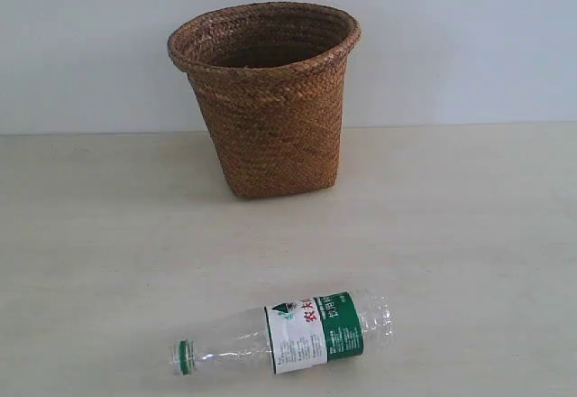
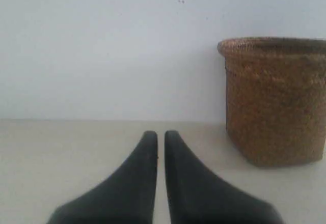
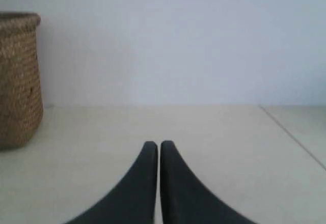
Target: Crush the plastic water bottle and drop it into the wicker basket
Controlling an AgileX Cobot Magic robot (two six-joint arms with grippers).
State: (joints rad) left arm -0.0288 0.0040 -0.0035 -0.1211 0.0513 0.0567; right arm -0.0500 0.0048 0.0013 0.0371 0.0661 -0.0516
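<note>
The plastic water bottle [image 1: 284, 334] lies on its side near the table's front edge, green cap pointing left, uncrushed. The wicker basket [image 1: 267, 99] stands upright behind it against the wall. It also shows as a brown wicker basket [image 2: 275, 99] in the left wrist view and as the wicker basket [image 3: 19, 79] at the edge of the right wrist view. My left gripper [image 2: 160, 135] is shut with nothing between its black fingers. My right gripper [image 3: 159, 145] is shut and empty too. Neither gripper appears in the exterior view, and the bottle is out of both wrist views.
A pale table [image 1: 451, 235] meets a plain white wall [image 1: 451, 45] behind the basket. A seam line in the table [image 3: 293, 135] runs off to one side in the right wrist view.
</note>
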